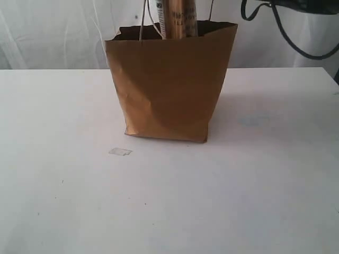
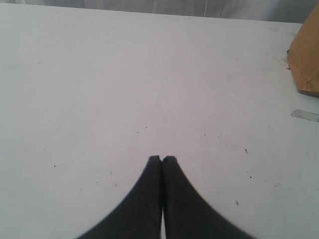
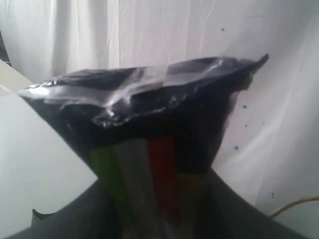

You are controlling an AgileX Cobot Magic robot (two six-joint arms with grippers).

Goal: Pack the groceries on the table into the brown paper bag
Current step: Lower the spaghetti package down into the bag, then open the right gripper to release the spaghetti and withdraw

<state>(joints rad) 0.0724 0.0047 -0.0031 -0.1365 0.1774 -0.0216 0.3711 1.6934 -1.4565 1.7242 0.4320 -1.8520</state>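
The brown paper bag (image 1: 169,84) stands upright on the white table (image 1: 254,185), near its middle. A long pasta packet (image 1: 177,18) rises out of the bag's mouth and runs past the top of the exterior view; its lower part is hidden inside the bag. In the right wrist view my right gripper (image 3: 154,209) is shut on this packet (image 3: 149,114), whose green, white and red stripes show between the dark fingers. My left gripper (image 2: 162,159) is shut with nothing in it and hovers over bare table, with a corner of the bag (image 2: 306,59) off to one side.
A small strip of clear tape (image 1: 120,152) lies on the table in front of the bag, also seen as tape (image 2: 305,115) in the left wrist view. Black cables (image 1: 288,32) hang at the back right. A white curtain (image 1: 53,32) closes off the far side.
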